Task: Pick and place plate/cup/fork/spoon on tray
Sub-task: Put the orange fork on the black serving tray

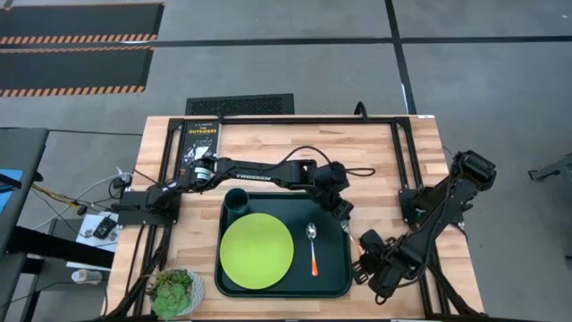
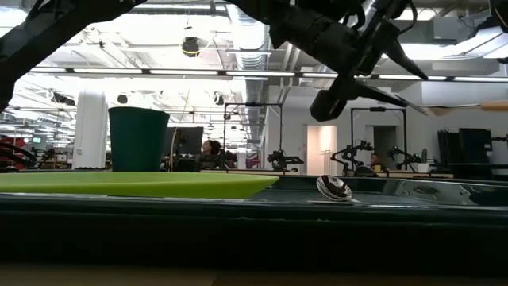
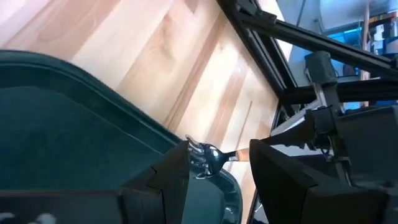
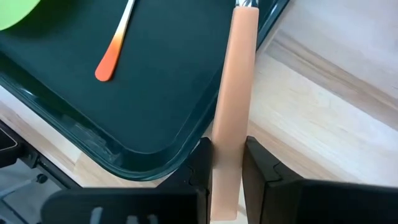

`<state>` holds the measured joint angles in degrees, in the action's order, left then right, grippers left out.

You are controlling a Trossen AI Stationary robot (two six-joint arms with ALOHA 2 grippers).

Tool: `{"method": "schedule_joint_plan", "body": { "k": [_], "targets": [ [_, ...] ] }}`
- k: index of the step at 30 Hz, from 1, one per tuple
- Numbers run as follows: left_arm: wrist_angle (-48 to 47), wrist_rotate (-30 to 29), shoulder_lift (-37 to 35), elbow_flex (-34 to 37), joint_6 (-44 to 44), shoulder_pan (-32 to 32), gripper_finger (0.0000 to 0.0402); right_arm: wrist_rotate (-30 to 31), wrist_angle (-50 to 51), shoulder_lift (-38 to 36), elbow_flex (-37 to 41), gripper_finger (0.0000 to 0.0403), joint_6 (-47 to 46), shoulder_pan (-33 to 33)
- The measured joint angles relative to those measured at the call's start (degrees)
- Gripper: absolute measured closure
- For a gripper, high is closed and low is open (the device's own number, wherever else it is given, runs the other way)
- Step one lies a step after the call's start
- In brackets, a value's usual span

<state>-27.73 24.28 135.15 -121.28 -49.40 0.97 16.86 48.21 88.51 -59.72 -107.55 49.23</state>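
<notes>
The dark green tray (image 1: 332,268) lies at the table's middle near edge. On it rest the lime-green plate (image 1: 256,251), the dark teal cup (image 1: 237,200) at its far left corner, and the red-orange-handled spoon (image 1: 313,247). My right gripper (image 4: 227,146) is shut on the fork's yellow-orange handle, just right of the tray's right rim (image 4: 186,134). My left gripper (image 3: 217,162) is open above the tray's far right corner. The fork's tines (image 3: 202,158) show between its fingertips, close to one finger (image 3: 177,165). My left gripper: I cannot tell whether its finger touches the fork's tines. My right gripper pinches the fork's handle (image 4: 231,124) between its two fingers, toward the free end. The fork sticks out ahead of the fingers, along them, toward my left gripper. It is lifted clear and about level (image 2: 476,106).
A black book (image 1: 198,143) lies at the far left of the table. A small bowl of green leaves (image 1: 174,291) stands at the near left corner. Black frame rails (image 1: 398,152) run along the table's far and right sides.
</notes>
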Motion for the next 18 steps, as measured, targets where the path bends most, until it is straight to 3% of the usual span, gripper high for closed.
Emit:
{"method": "schedule_joint_plan", "body": {
  "k": [14, 18],
  "targets": [
    [-2.8, -0.5, 0.0, 0.0, 1.0, -0.4, 0.025, 0.0, -0.4, 0.0, 0.0, 0.0344, 1.2, 0.0],
    [-2.9, 0.1, 0.0, 0.0, 2.2, -0.7, 0.0277, 0.0, -0.4, 0.0, 0.0, 0.0344, 1.4, 0.0]
  ]
}}
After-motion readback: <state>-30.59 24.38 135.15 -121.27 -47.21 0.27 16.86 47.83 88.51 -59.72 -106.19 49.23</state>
